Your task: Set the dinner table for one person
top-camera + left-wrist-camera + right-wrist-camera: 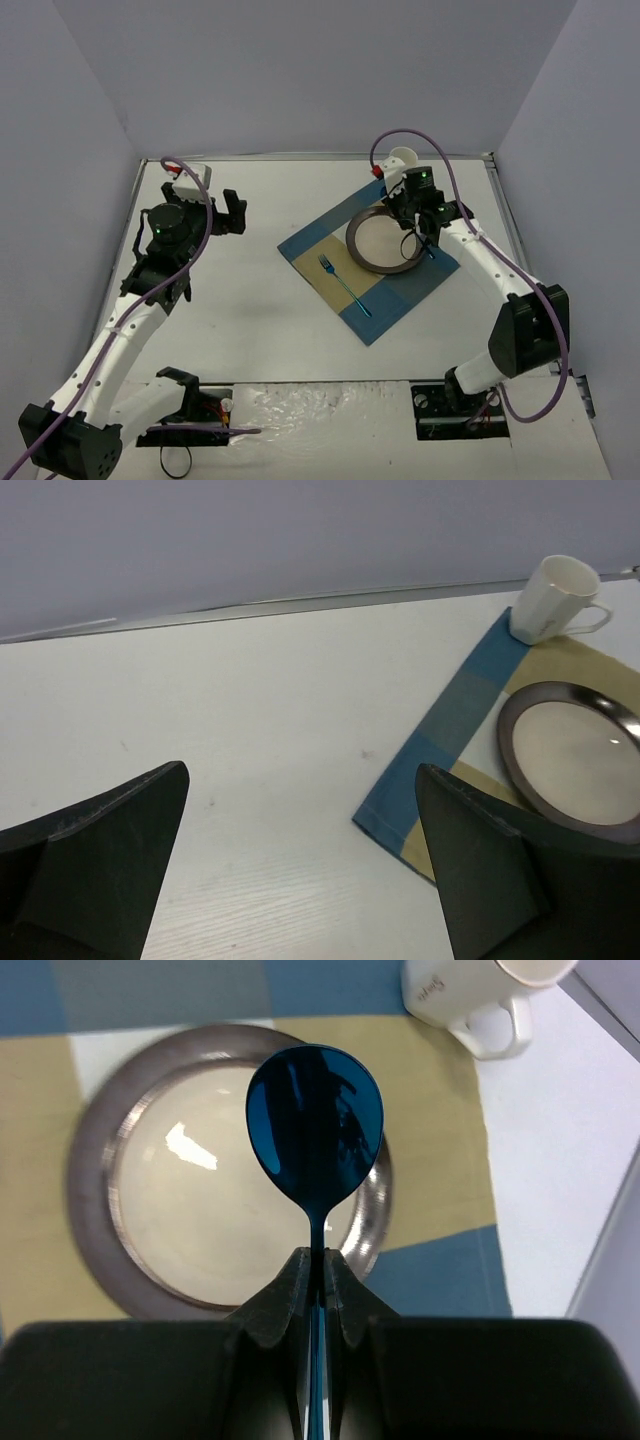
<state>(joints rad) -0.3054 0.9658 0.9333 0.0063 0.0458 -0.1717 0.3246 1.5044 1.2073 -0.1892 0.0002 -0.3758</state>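
White dinner table [250,300] between lavender-grey walls [300,70], checked placemat [398,302] right of centre

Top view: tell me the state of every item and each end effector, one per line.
placemat: spread flat.
plate: flat on the placemat, empty.
fork: lying flat on the placemat.
mug: upright at the placemat's corner.
spoon: gripped by its handle, bowl over the plate.
right end effector: shut on the spoon.
left end effector: open, empty.

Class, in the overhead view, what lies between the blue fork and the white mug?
The round plate, sitting on the checked placemat, lies between fork and mug; the top view shows it.
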